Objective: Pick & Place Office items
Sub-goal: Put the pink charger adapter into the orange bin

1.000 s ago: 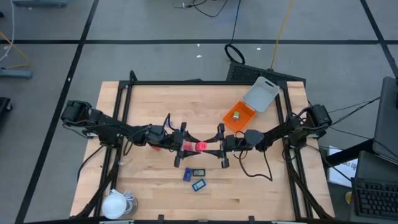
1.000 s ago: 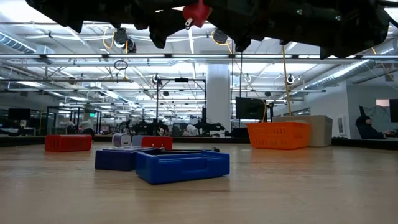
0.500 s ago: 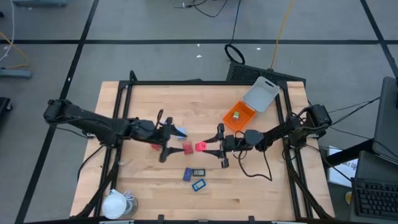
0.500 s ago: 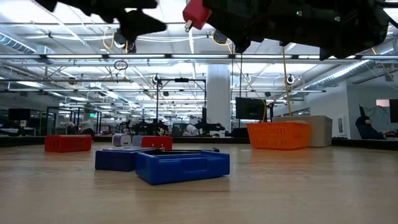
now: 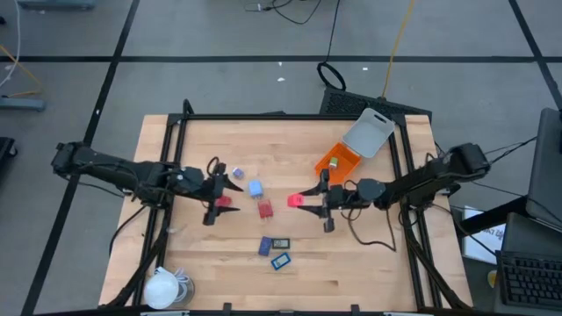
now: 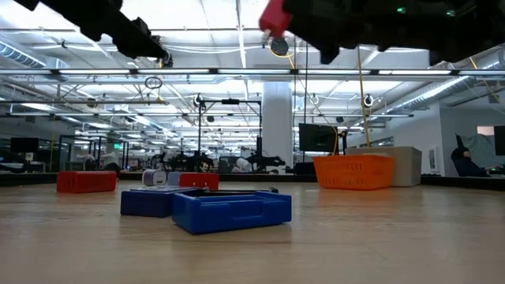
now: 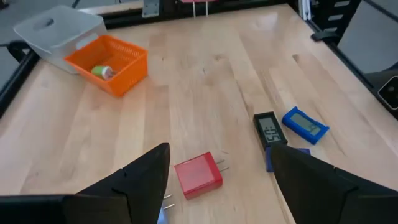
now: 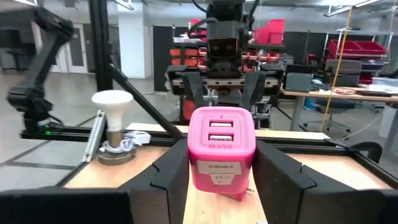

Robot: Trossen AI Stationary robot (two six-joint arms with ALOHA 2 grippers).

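Note:
My right gripper [image 5: 303, 199] is shut on a pink-red charger block [image 5: 295, 201], high over the table's middle, and also seen in the low view [image 6: 274, 16]. My left gripper [image 5: 216, 190] hangs open above the left-middle of the table, touching nothing. Between its fingers, in its wrist view, a red plug block [image 7: 198, 175] lies flat on the wood. More items lie flat on the table: a purple cube [image 5: 235, 173], a pale blue cube [image 5: 255, 187], two red blocks [image 5: 222, 201] [image 5: 265, 209], a dark rectangle [image 5: 280, 243] and two blue pieces [image 5: 264, 247] [image 5: 281, 260]. My right gripper pinches the pink charger block between its two fingers [image 8: 177, 171], one on each of two opposite sides [image 8: 194, 155]. The fingers lie level and point toward the table's left. The block is lifted clear, its face with two slots [image 8: 219, 129] turned toward the wrist.
An orange tray [image 5: 338, 163] with a small green-yellow thing inside sits right of centre toward the far edge, a grey lid [image 5: 367, 133] leaning at its far side. A white round lump with a cord [image 5: 162, 288] sits at the near left corner. Black frame rails run along the table edges.
My left gripper has drawn back from the pink charger toward the table's left edge, leaving the charger in my right gripper. My right gripper, still shut on the charger, has carried it a little toward the table's right. The items on the table have stayed put.

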